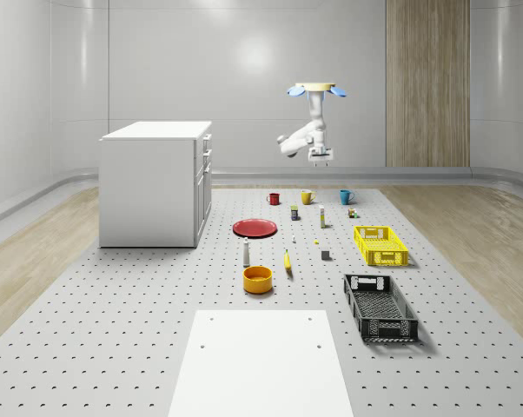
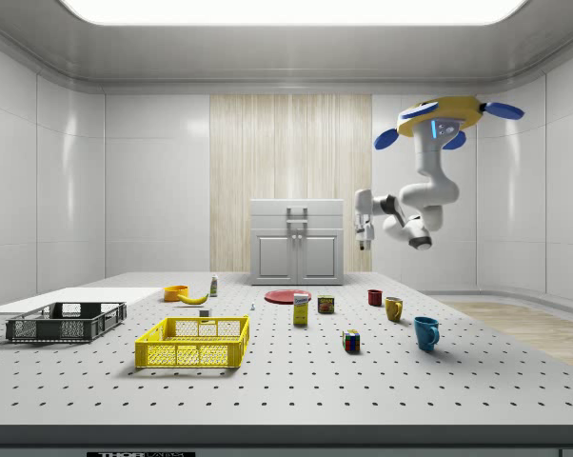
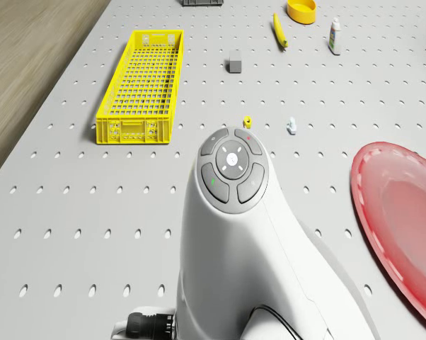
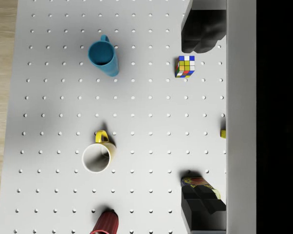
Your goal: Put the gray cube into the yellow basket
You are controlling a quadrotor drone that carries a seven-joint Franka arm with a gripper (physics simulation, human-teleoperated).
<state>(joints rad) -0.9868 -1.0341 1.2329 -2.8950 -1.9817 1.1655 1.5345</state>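
The small gray cube (image 1: 326,254) (image 3: 235,61) sits on the perforated table, just to the whole-scene view's left of the long yellow basket (image 1: 380,245) (image 2: 193,342) (image 3: 141,85). The drone (image 1: 315,89) (image 2: 439,119) hovers high over the far part of the table. Its white arm (image 3: 234,234) bends down, and the gripper (image 1: 319,156) (image 2: 362,233) (image 4: 201,119) hangs in the air above the row of mugs, well behind the cube. The gripper is open, and its dark fingers (image 4: 200,29) stand wide apart with nothing between them.
Under the gripper stand a blue mug (image 4: 103,57), a yellow mug (image 4: 98,156), a red mug (image 4: 106,224) and a Rubik's cube (image 4: 185,66). Also on the table are a red plate (image 1: 255,228), banana (image 1: 287,261), orange bowl (image 1: 257,279), black basket (image 1: 380,307) and white cabinet (image 1: 155,182).
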